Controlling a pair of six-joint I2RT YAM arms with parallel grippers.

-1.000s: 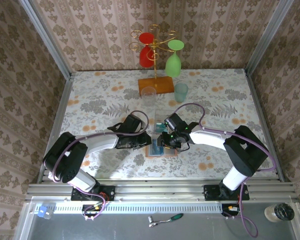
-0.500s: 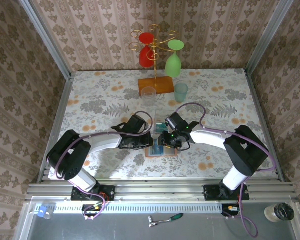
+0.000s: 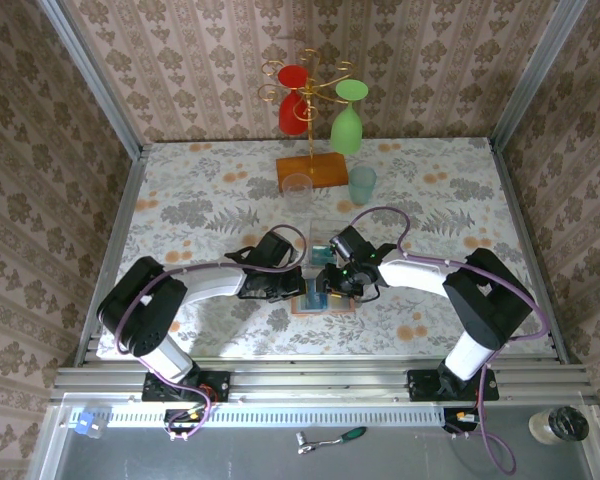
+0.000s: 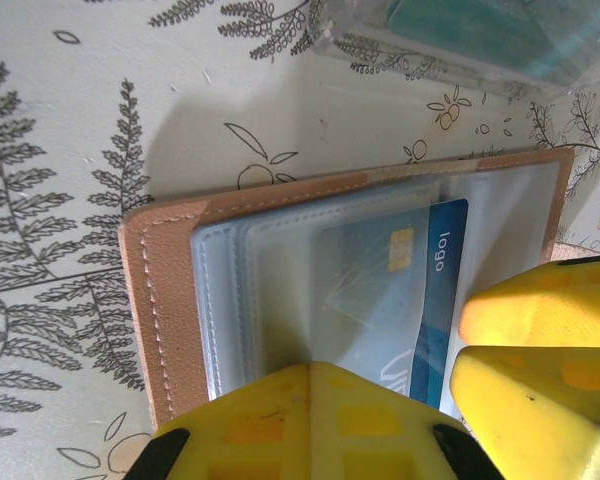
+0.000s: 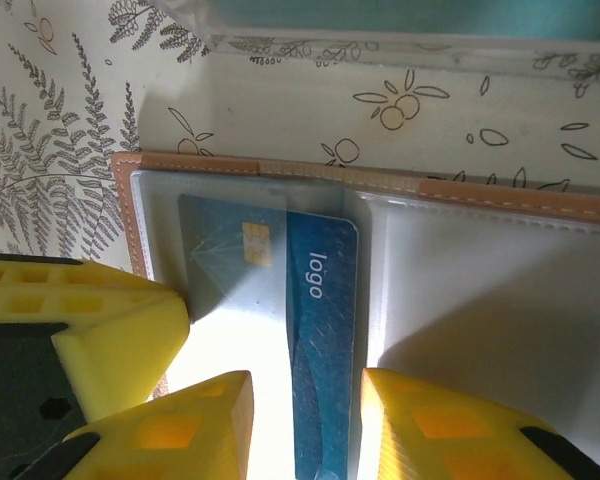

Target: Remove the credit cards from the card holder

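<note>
The card holder [image 3: 335, 305] was laid open and flat on the desk [image 3: 180, 210], near the front edge and between the two arms, with its clear inner pockets turned upward. Its long axis was set left to right across the desk, with the fold running from near to far. One long side was turned toward a clear plastic box [image 3: 320, 252] placed just beyond it, not touching it; something teal was seen inside the box. A blue credit card [image 5: 320, 330] printed "logo" was lodged in a pocket of the left page, its long axis parallel to the fold. A strip along one of its long edges was exposed and pointed toward the fold.

The left tool [image 4: 310, 410] was pressed together and set down on the left page, over the pocket. The right tool [image 5: 305, 425] was partly spread, with its fingertips placed on either side of the exposed strip. Nothing was clamped between them, and whether the card was being pressed could not be told.

The desk was covered with a pale cloth printed with grey ferns and orange blossoms. At its far side an orange wooden rack base [image 3: 313, 168] was stood, with a red glass [image 3: 293, 100] and a green glass [image 3: 347, 125] hung upside down above it. The walls [image 3: 180, 70] were papered in a brown-pink damask
</note>
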